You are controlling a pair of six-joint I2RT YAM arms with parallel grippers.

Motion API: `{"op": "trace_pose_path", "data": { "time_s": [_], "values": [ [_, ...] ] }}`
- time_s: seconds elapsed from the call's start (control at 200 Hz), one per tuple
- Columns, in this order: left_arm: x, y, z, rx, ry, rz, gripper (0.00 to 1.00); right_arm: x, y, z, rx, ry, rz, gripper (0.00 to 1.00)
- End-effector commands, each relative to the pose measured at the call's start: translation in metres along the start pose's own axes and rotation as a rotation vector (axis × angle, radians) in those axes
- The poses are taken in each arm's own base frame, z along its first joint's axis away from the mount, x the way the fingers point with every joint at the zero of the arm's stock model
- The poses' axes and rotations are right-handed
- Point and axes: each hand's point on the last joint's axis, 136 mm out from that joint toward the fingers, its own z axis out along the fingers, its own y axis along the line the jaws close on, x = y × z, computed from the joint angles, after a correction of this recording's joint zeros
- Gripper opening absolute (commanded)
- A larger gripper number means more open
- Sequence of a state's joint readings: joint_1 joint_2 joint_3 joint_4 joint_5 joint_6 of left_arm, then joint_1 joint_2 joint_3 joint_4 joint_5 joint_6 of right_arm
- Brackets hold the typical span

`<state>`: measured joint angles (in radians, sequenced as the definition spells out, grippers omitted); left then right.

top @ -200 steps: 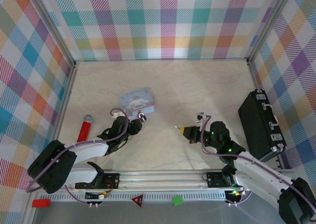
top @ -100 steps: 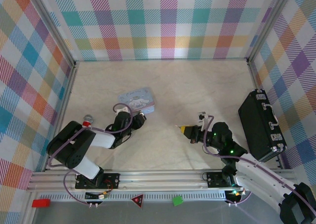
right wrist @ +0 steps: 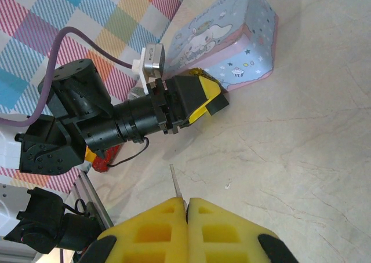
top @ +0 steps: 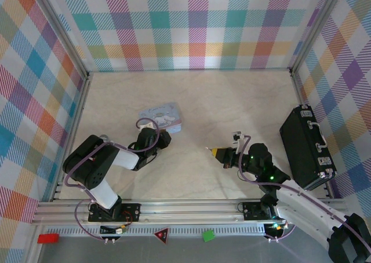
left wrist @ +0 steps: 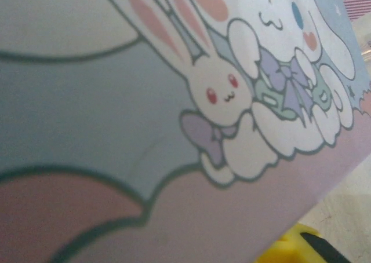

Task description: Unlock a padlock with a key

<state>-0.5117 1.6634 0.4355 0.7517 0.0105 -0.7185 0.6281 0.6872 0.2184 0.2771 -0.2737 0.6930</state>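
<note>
Well, your right gripper (right wrist: 186, 202) pinches the thin key (right wrist: 176, 182) by its end, so bumping the tin (right wrist: 243, 37) could twist it loose.

The pale blue cartoon-printed tin (left wrist: 174, 101) is blurred and cropped — the thin metallic key (right wrist: 175, 183) sits half buried in the right pincer (right wrist: 186, 201).

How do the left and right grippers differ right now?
Left gripper sits close up by the cartoon tin; right gripper hangs over bare table, apart from it. Right is shut on the thin key; left's hold can't be told. Both are yellow-fingered.
</note>
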Motion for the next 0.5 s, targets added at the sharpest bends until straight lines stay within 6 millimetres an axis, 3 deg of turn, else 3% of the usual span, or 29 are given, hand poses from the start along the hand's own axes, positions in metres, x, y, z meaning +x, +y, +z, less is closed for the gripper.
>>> {"op": "trace_pose_path", "data": {
  "time_s": [0.0, 0.285, 0.495],
  "values": [
    [0.018, 0.015, 0.004, -0.037, 0.069, -0.014, 0.25, -0.011, 0.014, 0.002, -0.054, -0.026, 0.008, 0.00],
    [0.017, 0.010, -0.005, -0.037, 0.085, 0.006, 0.16, -0.010, 0.009, 0.007, -0.036, -0.015, 0.041, 0.00],
    [0.017, -0.004, -0.018, -0.021, 0.133, -0.009, 0.13, -0.003, -0.010, 0.016, 0.038, 0.006, 0.168, 0.00]
  ]
}}
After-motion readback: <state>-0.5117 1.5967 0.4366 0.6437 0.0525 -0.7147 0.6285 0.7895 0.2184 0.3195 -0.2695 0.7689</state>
